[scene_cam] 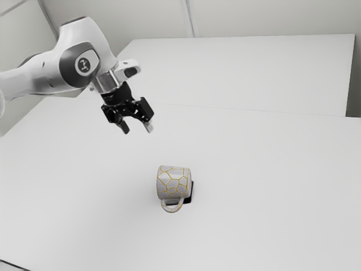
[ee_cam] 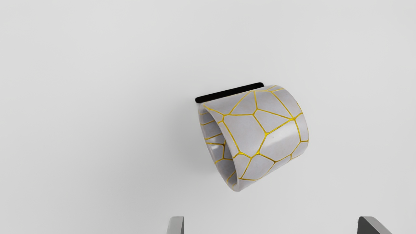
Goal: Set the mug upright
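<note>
Mug (scene_cam: 174, 182) lies on its side on the worktop (scene_cam: 259, 180), just below the centre of the exterior view, its handle (scene_cam: 172, 208) toward the bottom of the frame; it is not upright. The end effector (scene_cam: 137, 129) hovers to its upper left, fingers spread wide, with nothing between them and no contact with the mug.

The round wall could roll if one finger lands before the other, and a grip off the middle might let the mug swivel as it is lifted. The black object (scene_cam: 189, 195) just beside it could block a finger or, caught under the base, leave the mug leaning. The handle might foul a fingertip too.

As for contents, the visible part of the mug's interior (ee_cam: 216, 146) is bare, gold-lined wall; its far end is hidden, so I cannot tell what is there.
</note>
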Robot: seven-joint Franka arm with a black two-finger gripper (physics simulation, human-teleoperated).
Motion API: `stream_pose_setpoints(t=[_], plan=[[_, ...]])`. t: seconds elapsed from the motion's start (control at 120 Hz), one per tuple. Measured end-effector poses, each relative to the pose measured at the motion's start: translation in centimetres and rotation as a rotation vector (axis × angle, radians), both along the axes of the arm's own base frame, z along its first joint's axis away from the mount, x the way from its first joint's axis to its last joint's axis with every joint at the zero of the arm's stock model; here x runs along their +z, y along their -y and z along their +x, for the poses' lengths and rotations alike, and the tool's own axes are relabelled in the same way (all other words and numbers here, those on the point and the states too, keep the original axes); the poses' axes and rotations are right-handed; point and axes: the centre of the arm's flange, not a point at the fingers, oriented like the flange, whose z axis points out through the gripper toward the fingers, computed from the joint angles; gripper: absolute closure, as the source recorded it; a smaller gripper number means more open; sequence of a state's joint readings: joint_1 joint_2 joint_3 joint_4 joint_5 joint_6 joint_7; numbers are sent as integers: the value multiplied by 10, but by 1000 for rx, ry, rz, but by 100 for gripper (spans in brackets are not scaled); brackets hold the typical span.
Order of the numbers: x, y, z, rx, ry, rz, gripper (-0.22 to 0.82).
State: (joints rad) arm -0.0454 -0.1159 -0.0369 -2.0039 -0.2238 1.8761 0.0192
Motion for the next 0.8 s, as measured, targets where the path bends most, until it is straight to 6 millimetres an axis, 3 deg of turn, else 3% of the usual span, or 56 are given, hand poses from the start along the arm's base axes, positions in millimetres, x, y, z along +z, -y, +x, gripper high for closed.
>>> stream_pose_setpoints(t=[0.175,0.525,0.8], plan=[[-37,-3,-7,25,-6,-71,3],[-93,-7,-21,78,9,-213,3],[-114,-14,-23,121,57,-327,3]])
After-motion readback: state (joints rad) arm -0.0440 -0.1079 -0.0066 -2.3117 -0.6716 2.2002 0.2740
